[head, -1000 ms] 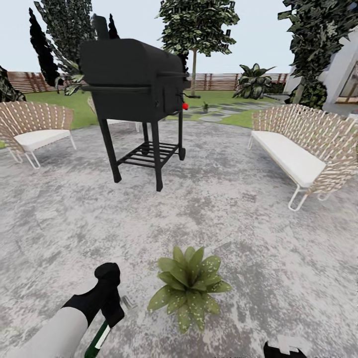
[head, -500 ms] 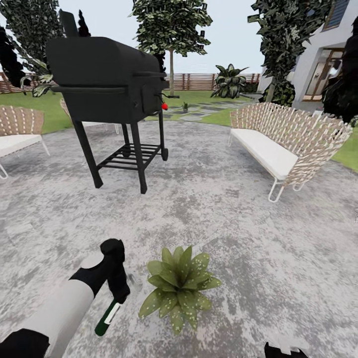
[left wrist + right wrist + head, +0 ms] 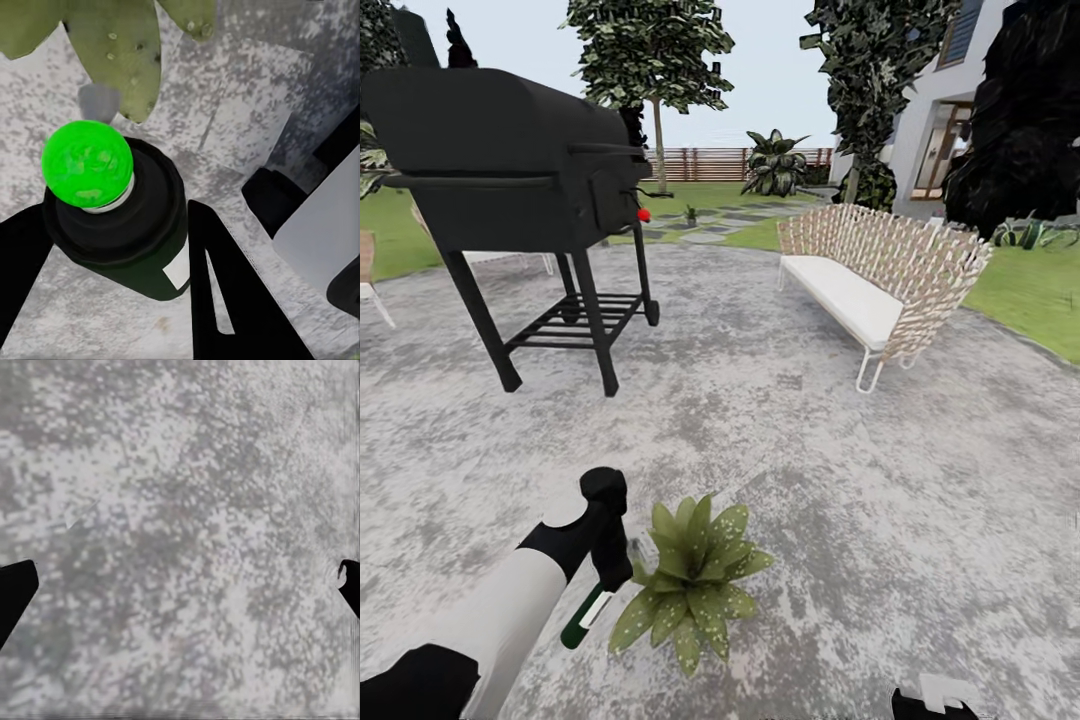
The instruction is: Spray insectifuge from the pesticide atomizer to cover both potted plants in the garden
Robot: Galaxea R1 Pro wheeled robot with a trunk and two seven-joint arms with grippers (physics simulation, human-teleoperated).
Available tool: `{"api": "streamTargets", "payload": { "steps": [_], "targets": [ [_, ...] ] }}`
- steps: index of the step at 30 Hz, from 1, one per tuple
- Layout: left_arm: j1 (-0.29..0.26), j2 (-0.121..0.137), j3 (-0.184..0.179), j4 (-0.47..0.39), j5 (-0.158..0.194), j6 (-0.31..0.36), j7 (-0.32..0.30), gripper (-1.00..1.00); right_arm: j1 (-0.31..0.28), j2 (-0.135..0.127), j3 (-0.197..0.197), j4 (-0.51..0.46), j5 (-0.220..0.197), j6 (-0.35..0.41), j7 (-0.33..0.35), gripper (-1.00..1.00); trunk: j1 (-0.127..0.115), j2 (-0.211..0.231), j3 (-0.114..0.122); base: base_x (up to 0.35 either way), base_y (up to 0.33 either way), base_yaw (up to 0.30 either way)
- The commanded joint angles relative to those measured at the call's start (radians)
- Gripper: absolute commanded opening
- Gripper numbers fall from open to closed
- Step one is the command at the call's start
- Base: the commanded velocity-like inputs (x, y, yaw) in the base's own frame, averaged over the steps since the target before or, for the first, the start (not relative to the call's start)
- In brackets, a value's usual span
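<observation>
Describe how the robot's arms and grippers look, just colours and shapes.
The left arm is a smooth pale grey-white cylinder with black joint sections, ending in a rounded black wrist. The left gripper has flat, black, tapering fingers. The right gripper has black fingertips.

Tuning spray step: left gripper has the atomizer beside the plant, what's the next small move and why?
Probably ease the left gripper toward the potted plant: the pesticide atomizer sits clamped between its fingers, nozzle facing the leaves, but off beside the rosette, not centred on it.
</observation>
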Motion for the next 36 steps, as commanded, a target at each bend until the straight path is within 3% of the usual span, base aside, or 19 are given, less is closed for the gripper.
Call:
{"api": "streamTargets", "payload": {
  "steps": [1, 9, 11, 14, 15, 19, 25, 31, 36],
  "targets": [
    [-0.001, 0.000, -0.001, -0.001, -0.013, 0.011, -0.010, -1.00, -0.001, 0.000, -0.008, 0.002, 0.010, -0.004, -0.004, 1.00, 0.000, 0.000, -0.001, 0.000, 0.000, -0.265],
    [0.006, 0.011, -0.003, 0.010, -0.020, 0.010, -0.010, -1.00, -0.001, 0.000, -0.007, 0.002, 0.010, -0.004, -0.004, 1.00, 0.000, 0.000, -0.001, 0.000, 0.000, -0.243],
    [0.010, 0.016, -0.002, 0.013, -0.036, 0.009, -0.010, -1.00, -0.001, 0.000, -0.006, 0.004, 0.014, -0.004, -0.001, 1.00, 0.000, 0.000, -0.001, 0.000, 0.000, -0.033],
    [0.014, 0.026, 0.000, 0.015, -0.089, 0.009, -0.010, -1.00, -0.001, -0.001, -0.005, 0.008, 0.018, -0.004, 0.000, 1.00, 0.000, 0.000, -0.001, 0.000, 0.000, -0.008],
    [0.015, 0.045, 0.001, 0.016, -0.102, 0.008, -0.010, -1.00, -0.001, -0.002, -0.005, 0.008, 0.018, -0.004, 0.001, 1.00, 0.000, 0.000, -0.001, 0.000, 0.000, 0.000],
    [0.016, 0.061, 0.001, 0.016, -0.107, 0.008, -0.010, -1.00, -0.001, -0.002, -0.005, 0.008, 0.018, -0.004, 0.001, 1.00, 0.000, 0.000, -0.001, 0.000, 0.000, 0.000],
    [0.015, 0.051, 0.002, 0.015, -0.109, 0.011, -0.010, -1.00, -0.001, -0.002, -0.005, 0.004, 0.016, -0.004, -0.001, 1.00, 0.000, 0.000, -0.001, 0.024, 0.000, 0.000],
    [0.016, 0.051, 0.004, 0.016, -0.109, 0.012, -0.010, -1.00, -0.001, -0.002, -0.005, 0.004, 0.015, -0.004, -0.002, 1.00, 0.000, 0.000, -0.001, 0.283, 0.058, 0.000],
    [0.021, 0.070, 0.006, 0.017, -0.107, 0.009, -0.010, -1.00, -0.001, -0.002, -0.005, 0.004, 0.015, -0.004, -0.002, 1.00, 0.000, 0.000, -0.001, 0.096, 0.020, -0.095]
  ]
}}
